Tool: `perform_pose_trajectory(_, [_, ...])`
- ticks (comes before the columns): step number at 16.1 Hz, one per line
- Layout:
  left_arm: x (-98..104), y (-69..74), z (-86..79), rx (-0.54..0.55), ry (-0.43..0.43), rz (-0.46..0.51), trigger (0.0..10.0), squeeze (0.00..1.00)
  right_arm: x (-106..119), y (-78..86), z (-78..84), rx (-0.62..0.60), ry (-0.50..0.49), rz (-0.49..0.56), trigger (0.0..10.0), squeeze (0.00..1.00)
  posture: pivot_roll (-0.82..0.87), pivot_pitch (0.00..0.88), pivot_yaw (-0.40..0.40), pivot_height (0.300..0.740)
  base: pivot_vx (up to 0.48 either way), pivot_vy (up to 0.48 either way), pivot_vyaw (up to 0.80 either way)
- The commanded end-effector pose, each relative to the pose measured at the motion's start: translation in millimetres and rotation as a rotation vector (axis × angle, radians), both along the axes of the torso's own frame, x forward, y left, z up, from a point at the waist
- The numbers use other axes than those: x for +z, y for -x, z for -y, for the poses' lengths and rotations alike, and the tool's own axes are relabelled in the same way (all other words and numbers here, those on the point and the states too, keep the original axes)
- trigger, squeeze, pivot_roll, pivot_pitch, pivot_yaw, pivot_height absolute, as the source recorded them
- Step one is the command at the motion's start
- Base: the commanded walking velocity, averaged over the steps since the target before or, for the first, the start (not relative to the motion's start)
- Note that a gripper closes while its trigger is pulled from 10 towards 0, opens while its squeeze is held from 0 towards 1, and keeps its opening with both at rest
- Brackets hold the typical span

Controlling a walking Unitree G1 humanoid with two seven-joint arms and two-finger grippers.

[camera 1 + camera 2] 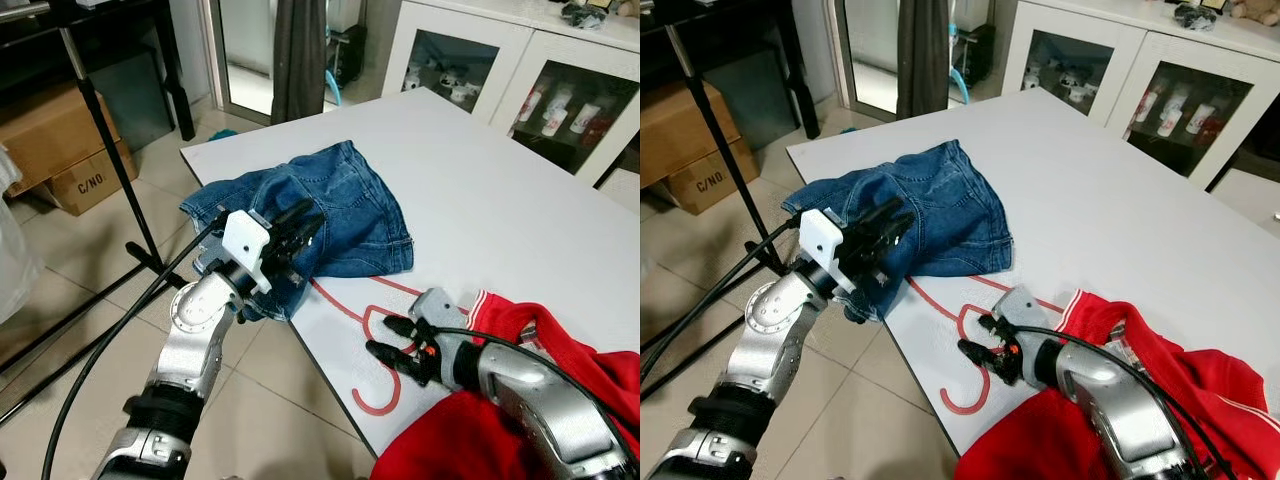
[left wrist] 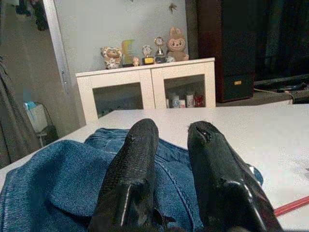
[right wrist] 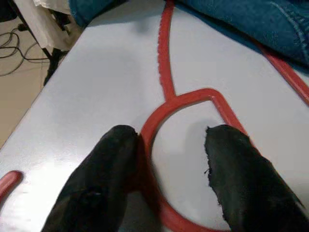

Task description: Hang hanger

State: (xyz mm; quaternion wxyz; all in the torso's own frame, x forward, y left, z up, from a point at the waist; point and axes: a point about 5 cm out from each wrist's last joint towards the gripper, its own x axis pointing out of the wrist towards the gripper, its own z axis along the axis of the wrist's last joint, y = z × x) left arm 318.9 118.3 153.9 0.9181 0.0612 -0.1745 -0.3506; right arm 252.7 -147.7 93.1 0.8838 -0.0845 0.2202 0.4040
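Straddling the red hanger (image 3: 164, 92), right gripper (image 3: 169, 159) fingers spread, forearm low.

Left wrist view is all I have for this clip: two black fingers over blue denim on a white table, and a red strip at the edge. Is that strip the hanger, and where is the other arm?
Observer: Yes. It is a thin red plastic hanger lying flat on the white table, one arm tucked under the blue denim shorts.
Operator: And the right gripper?
Observer: The right gripper is at the hanger's hook, open, its fingers straddling the curved loop.
Operator: Anything else nearby?
Observer: A red garment is bunched at the table's near corner, beside the right arm.
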Motion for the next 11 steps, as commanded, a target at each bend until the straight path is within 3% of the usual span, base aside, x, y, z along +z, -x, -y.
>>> perform_pose_trajectory(1, [2.6, 2.5, 1.7, -0.004, 0.003, -0.002, 10.0, 0.0, -9.5, 0.7, 3.1, -0.015, 0.043, -0.034, 10.0, 0.64, 0.1, 0.097, -0.034, 0.74, 0.0, 0.0, 0.0])
perform_pose_trajectory(2, [2.3, 4.4, 3.5, -0.003, 0.006, -0.01, 10.0, 0.0, -9.7, 3.4, 0.6, 0.008, 0.031, -0.053, 10.0, 0.37, 0.1, 0.098, -0.039, 0.74, 0.0, 0.0, 0.0])
perform_pose_trajectory(5, [1.3, 6.8, 6.9, -0.005, 0.01, -0.019, 10.0, 0.0, -8.3, 9.6, -4.2, 0.051, -0.001, -0.082, 10.0, 0.33, 0.09, 0.099, -0.046, 0.74, 0.0, 0.0, 0.0])
perform_pose_trajectory(8, [1.1, 8.2, 11.0, -0.006, 0.015, -0.029, 10.0, 0.0, -2.7, 16.5, -8.8, 0.092, -0.083, -0.137, 10.0, 0.12, 0.09, 0.101, -0.056, 0.74, 0.0, 0.0, 0.0])
perform_pose_trajectory(11, [1.4, 8.6, 11.6, -0.002, 0.016, -0.035, 10.0, 0.0, 5.1, 20.1, -17.0, 0.112, -0.174, -0.181, 10.0, 0.0, 0.09, 0.1, -0.055, 0.74, 0.0, 0.0, 0.0])
